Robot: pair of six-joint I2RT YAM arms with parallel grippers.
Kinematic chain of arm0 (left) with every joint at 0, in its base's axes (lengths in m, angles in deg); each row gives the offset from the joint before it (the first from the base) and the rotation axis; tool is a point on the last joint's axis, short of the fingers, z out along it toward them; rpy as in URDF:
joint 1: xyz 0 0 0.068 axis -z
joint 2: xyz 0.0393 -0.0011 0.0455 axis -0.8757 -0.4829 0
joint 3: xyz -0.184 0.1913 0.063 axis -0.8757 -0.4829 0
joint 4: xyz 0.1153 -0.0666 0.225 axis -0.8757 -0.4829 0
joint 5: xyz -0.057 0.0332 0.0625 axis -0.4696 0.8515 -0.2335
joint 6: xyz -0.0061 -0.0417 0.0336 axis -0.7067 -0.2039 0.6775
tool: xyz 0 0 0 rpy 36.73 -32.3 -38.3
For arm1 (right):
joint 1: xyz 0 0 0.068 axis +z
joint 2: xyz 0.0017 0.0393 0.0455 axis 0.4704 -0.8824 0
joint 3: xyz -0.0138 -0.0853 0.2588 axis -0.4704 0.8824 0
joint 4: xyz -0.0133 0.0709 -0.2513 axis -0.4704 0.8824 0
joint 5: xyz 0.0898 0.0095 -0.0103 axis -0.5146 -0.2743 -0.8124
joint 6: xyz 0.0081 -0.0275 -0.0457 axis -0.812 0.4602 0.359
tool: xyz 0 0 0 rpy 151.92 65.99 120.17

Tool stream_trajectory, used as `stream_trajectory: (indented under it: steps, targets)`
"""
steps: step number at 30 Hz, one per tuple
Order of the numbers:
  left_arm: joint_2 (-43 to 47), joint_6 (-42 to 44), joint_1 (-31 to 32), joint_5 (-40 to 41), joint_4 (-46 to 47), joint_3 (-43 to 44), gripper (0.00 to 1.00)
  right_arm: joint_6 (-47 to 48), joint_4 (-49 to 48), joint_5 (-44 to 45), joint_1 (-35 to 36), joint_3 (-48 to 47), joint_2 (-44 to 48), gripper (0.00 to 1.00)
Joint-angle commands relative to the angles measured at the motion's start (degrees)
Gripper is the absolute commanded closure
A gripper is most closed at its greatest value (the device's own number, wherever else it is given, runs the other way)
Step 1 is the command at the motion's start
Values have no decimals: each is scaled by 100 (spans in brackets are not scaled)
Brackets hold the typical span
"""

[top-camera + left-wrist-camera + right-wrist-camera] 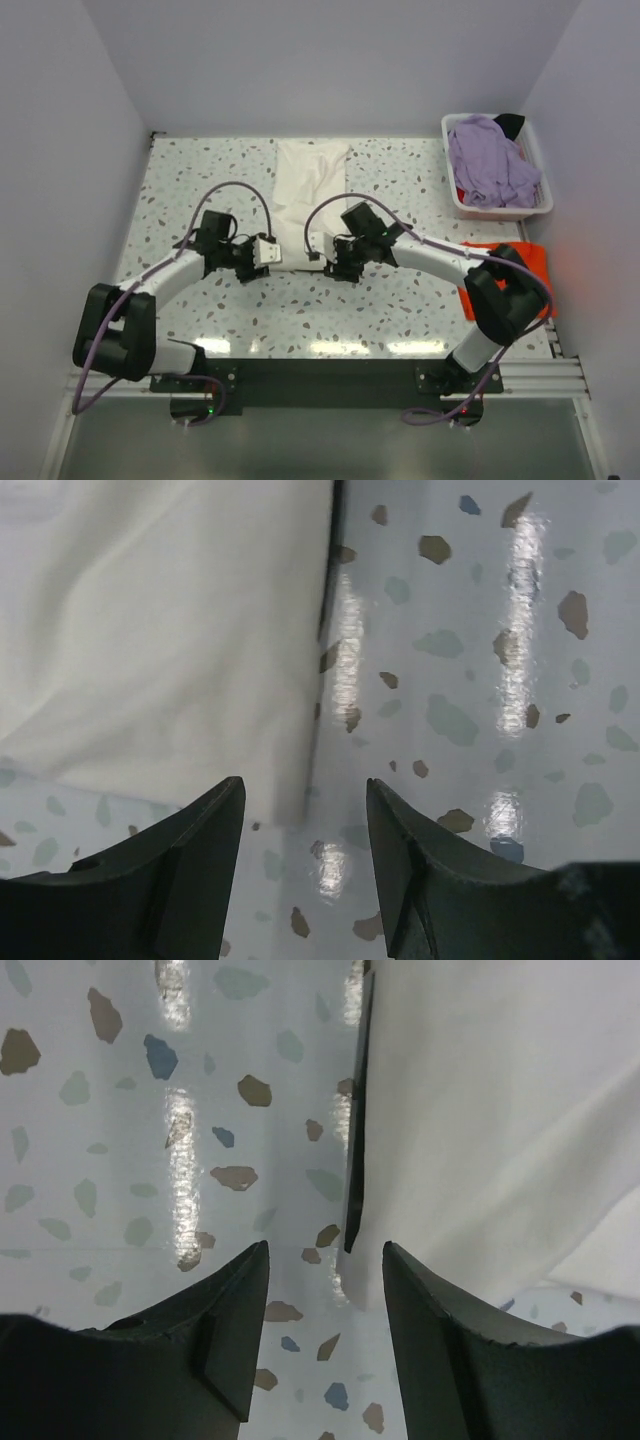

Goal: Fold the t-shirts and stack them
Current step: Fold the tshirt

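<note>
At mid-tabletop (400,300): cream-white t-shirt (308,190), folded into a long strip. At its near end: left gripper (303,783) and right gripper (325,1246), jaws apart, gripping nothing. Far right: lavender t-shirt (490,165) in basket (455,203); nearer, orange-red t-shirt (536,262).

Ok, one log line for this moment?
cream-white shirt: folded strip, mid-table | left gripper: open at near corner | right gripper: open at near corner | lavender shirt: in basket
</note>
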Motion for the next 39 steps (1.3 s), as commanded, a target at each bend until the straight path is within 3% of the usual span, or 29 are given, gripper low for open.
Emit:
stream_trajectory:
  steps: [1,9,14,15,20,21,22,25,31,39]
  targets:
    - [-99,1359,426,213,834,-358,43,994,-723,324,99,196,-249,47]
    - [-767,1480,611,565,1363,-384,45,1170,-1110,684,116,328,-707,50]
    - [-1065,1587,664,697,1064,-130,51,1320,-829,860,108,214,-918,61]
    - [-1170,1605,664,724,1038,-34,53,1416,-811,887,99,266,-918,68]
    - [-1356,1824,673,847,739,151,76,1452,-811,878,99,354,-892,86]
    - [-1373,1851,673,882,686,221,80,1391,-829,887,108,345,-875,95]
    - [-1365,1868,673,873,590,239,92,1347,-794,870,99,284,-857,99]
    - [-1093,1746,673,742,536,301,100,1136,-575,773,81,38,-673,100]
    - [-609,920,515,285,-69,1267,100,652,259,316,-235,-989,-260,100]
    - [-574,840,321,109,-631,2129,100,801,1095,52,-569,-1782,-31,100]
